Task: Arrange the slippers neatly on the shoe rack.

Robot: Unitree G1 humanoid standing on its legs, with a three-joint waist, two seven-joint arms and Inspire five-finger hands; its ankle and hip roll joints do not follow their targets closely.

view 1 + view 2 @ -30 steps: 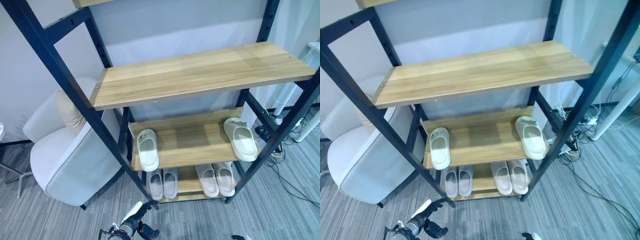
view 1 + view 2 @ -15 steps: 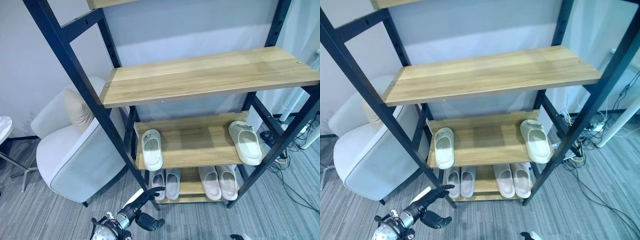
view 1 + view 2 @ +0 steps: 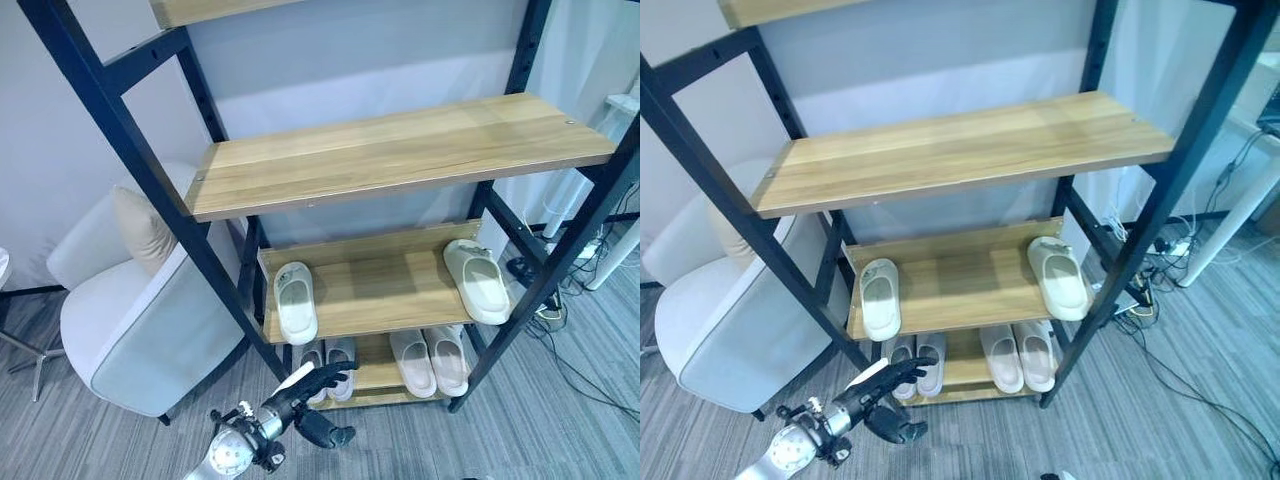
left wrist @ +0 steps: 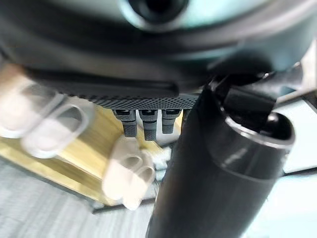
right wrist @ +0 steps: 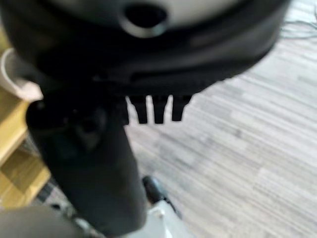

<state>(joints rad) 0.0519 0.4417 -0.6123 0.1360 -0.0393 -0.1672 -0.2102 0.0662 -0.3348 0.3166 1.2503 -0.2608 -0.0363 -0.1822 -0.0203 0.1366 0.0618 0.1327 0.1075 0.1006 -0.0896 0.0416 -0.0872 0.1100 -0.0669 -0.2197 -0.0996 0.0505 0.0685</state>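
Rack (image 3: 400, 160): slippers (image 3: 327, 357) seemingly beyond fingers (image 3: 322, 378).

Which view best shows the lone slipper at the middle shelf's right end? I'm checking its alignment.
The left eye view: the right-end slipper lies whole and angled on the middle shelf. The right eye view shows the same; the wrist views show other slippers, blurred.

The left arm (image 3: 232, 457) is silver-grey with a round wrist joint — its hand (image 3: 305, 388) is dark, black fingers (image 3: 335, 373) slim, thumb (image 4: 218, 168) thick and glossy black.
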